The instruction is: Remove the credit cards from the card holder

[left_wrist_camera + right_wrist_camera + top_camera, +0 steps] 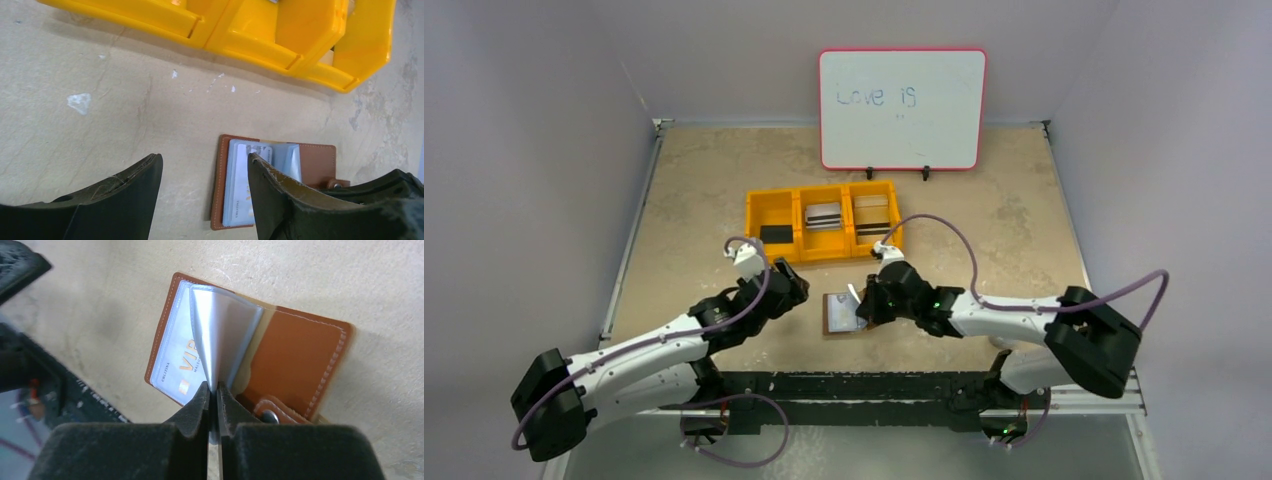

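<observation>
The brown leather card holder (839, 312) lies open on the table between my arms. My right gripper (212, 387) is shut on one pale clear sleeve (222, 335) and holds it upright from the holder (300, 350). A pale card with orange lettering (175, 365) lies in the sleeve on the left half. In the top view the right gripper (864, 305) is at the holder's right edge. My left gripper (205, 160) is open and empty, low over the table just left of the holder (320, 160), its right finger (280, 195) near the pale card (240, 185).
A yellow three-compartment bin (824, 252) stands behind the holder, with a black card (776, 233), a grey-white striped card (823, 216) and a beige card (871, 213) in it. Its front wall (280, 40) shows in the left wrist view. A whiteboard (901, 108) stands at the back.
</observation>
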